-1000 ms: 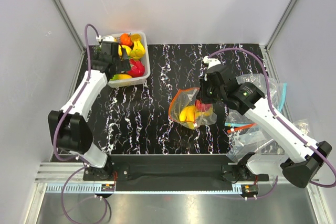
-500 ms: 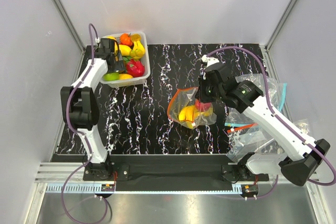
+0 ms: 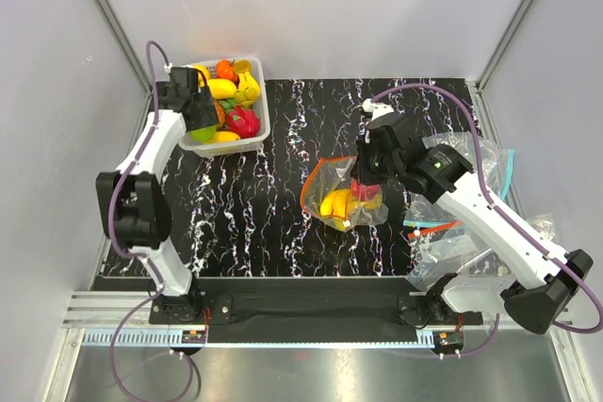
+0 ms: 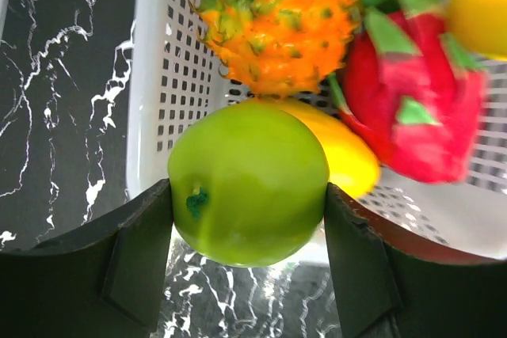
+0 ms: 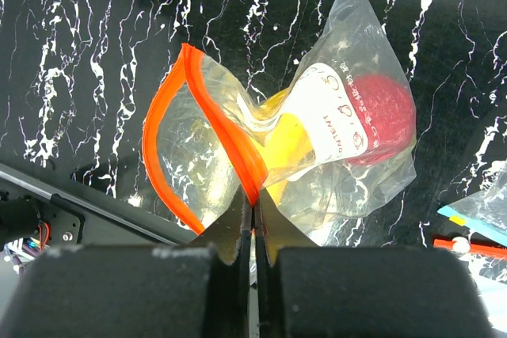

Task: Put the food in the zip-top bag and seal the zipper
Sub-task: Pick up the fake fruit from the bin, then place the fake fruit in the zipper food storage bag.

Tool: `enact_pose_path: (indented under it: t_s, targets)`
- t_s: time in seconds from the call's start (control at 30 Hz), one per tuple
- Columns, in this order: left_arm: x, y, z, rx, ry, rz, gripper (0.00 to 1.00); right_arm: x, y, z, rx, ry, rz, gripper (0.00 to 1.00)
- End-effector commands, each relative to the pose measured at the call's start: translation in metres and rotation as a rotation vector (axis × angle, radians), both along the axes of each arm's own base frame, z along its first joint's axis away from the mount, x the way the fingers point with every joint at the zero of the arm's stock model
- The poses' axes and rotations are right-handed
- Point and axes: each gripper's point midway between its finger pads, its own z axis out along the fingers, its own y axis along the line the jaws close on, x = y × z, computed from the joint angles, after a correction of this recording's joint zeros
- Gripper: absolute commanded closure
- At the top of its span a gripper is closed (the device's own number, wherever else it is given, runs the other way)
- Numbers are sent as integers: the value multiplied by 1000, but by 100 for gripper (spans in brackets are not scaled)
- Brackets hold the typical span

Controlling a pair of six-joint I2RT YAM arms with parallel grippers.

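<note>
Now green apple [image 4: 247, 184] between left jaws.

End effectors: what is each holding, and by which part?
Left end effector grips the green apple by its sides; right end effector pinches the bag by its orange zipper.

Your left wrist view's top edge cuts off the spiky orange toy fruit [image 4: 277, 21] and the red scaly toy fruit [image 4: 412, 108]. Its bottom edge cuts the left claw [image 4: 248, 195]. The glossy green toy apple [image 4: 248, 184] hides most of a smooth yellow toy fruit [image 4: 348, 156]. Inside the clear zip-top bag [image 5: 356, 29], wrinkled plastic blurs a yellow shape [image 5: 289, 136], and the white printed patch [image 5: 329, 112] covers part of a round red toy fruit [image 5: 388, 112]. The right claw [image 5: 253, 205] hides the orange-red zipper strip [image 5: 170, 85] where it pinches it.
</note>
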Motion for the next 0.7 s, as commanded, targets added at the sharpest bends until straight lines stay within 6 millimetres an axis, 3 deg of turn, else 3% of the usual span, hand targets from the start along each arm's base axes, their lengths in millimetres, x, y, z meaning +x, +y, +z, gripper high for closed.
enact_pose_path:
  t_s: [0.0,0.07,0.1,0.13,0.17,0.2,0.37,0.47,0.6,0.67]
  targets:
    - [-10,-14,65,-85,-192,-30,62,-1,3,16,50,-41,8,100]
    - [-22,-39,62,-185,-207,-113,62,-1,2,14,46,-42,8,100]
    - [-28,-48,80,-224,-270,-143,62,-1,3,15,50,-42,10,100]
    - [-35,-71,86,-290,-288,-222,62,-1,3,14,51,-41,13,100]
    - [-45,-83,77,-340,-276,-244,61,-1,3,13,52,-41,11,100]
    - [-54,-104,101,-411,-345,-309,60,-1,4,12,54,-39,13,100]
    - [-99,-156,138,-517,-474,-443,60,-4,4,10,61,-32,15,100]
    - [-141,-187,170,-550,-570,-537,60,-5,6,9,69,-27,24,100]
    - [-191,-233,179,-637,-594,-680,59,-7,8,11,85,-24,30,100]
    - [-201,-240,170,-647,-582,-683,59,-7,8,11,87,-22,29,100]
